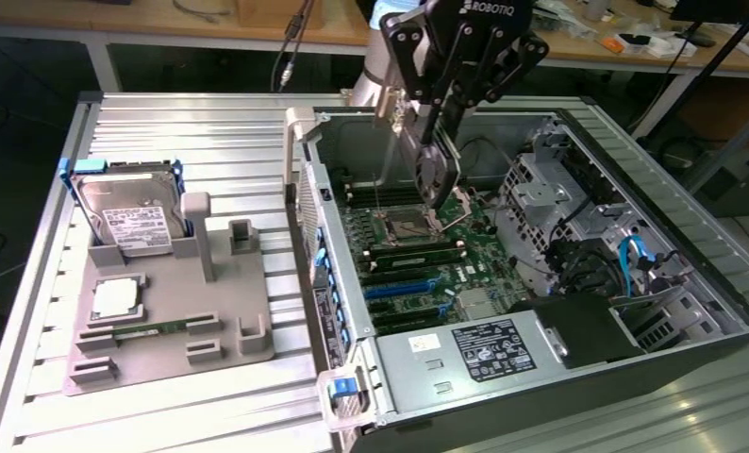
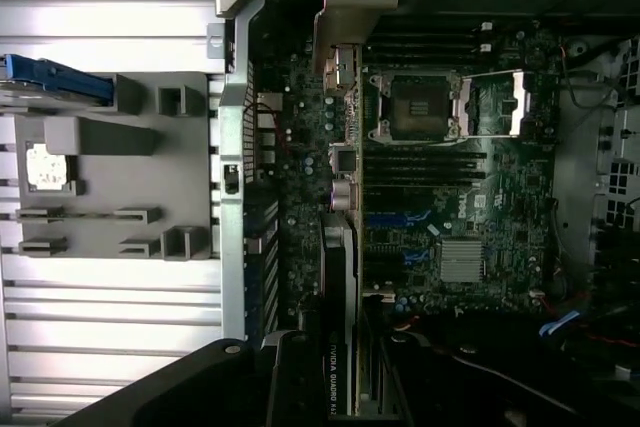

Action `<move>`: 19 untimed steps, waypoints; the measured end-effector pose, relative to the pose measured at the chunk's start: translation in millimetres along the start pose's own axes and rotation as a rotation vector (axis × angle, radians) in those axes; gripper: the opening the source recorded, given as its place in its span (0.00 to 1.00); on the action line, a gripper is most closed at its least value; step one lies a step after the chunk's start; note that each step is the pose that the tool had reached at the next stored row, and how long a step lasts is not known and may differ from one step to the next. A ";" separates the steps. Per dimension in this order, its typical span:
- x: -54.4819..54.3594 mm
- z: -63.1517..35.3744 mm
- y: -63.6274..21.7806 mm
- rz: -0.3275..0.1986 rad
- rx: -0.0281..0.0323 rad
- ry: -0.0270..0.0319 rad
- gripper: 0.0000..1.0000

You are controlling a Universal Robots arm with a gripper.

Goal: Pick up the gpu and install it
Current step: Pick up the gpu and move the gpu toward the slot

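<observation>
Above the motherboard (image 1: pixel 463 253) inside the open case (image 1: pixel 714 311), the gripper (image 1: pixel 433 142) is clamped on the gpu (image 1: pixel 435 181), which hangs on edge.

Jaws clamped on upright gpu (image 1: pixel 434 177), motherboard (image 1: pixel 441 257) beneath jaws inside open computer case (image 1: pixel 601 396), hard drive (image 1: pixel 129 212) well apart.

Black Robotiq two-finger gripper (image 1: pixel 435 127) hangs vert. over the open grey metal computer case (image 1: pixel 302 179), fingers pointing straight down into the case's far half, closer to its wall on the exterior view's left. Jaws part-closed and clamped on the top edge of the thin flat black gpu card (image 1: pixel 435 179), which hangs upright below them inside the case. Silver-grey wrist segment (image 1: pixel 372 90) of the arm rises behind the gripper, above the case's far rim; black fingers (image 2: pixel 295 382) flank the card edge-on.
</observation>
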State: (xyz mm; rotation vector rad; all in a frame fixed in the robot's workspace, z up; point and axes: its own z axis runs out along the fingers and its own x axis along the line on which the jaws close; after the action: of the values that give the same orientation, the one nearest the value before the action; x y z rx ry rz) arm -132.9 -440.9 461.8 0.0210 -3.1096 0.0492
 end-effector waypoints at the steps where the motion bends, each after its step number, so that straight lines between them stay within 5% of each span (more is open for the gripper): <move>1: -2.3 0.0 0.0 0.000 -0.0001 0.0000 0.27; 19: -37.0 -1.1 -0.5 0.000 0.0000 0.0000 0.27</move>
State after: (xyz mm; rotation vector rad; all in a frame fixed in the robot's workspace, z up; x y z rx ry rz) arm -95.9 -440.9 461.7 0.0209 -3.1096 0.0492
